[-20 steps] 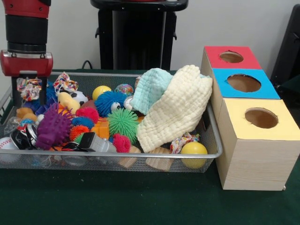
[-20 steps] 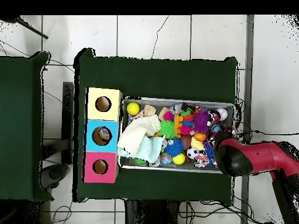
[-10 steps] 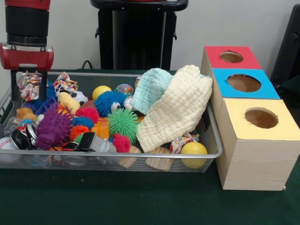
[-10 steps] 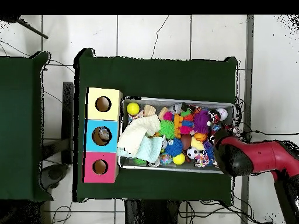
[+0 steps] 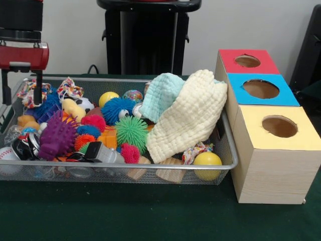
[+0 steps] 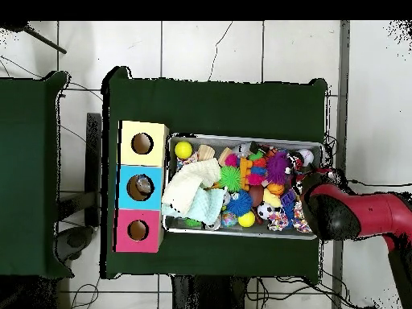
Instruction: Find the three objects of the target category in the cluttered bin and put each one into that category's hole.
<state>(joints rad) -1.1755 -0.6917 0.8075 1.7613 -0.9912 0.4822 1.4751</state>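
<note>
The wire mesh bin [image 5: 150,166] is full of toys; it also shows in the overhead view [image 6: 241,138]. My gripper [image 5: 21,98] hangs over the bin's far left corner, its fingers [image 5: 37,93] spread apart and empty. A multicoloured knotted rope toy [image 5: 26,93] lies on the pile behind them, partly hidden by one finger. In the overhead view the red arm [image 6: 334,216] covers the gripper. Three wooden boxes with holes stand beside the bin: red top [image 5: 248,61], blue top [image 5: 261,89], yellow top [image 5: 278,128].
A cream cloth [image 5: 190,118] and a mint cloth [image 5: 161,95] drape over the bin's right half. A purple spiky toy [image 5: 56,138], a green spiky ball [image 5: 131,130], a blue spiky ball [image 5: 114,109] and a yellow ball [image 5: 207,160] lie among the clutter. The black pedestal [image 5: 148,37] stands behind.
My gripper has risen and shifted left toward the bin's corner. The knotted rope toy has stayed in the bin.
</note>
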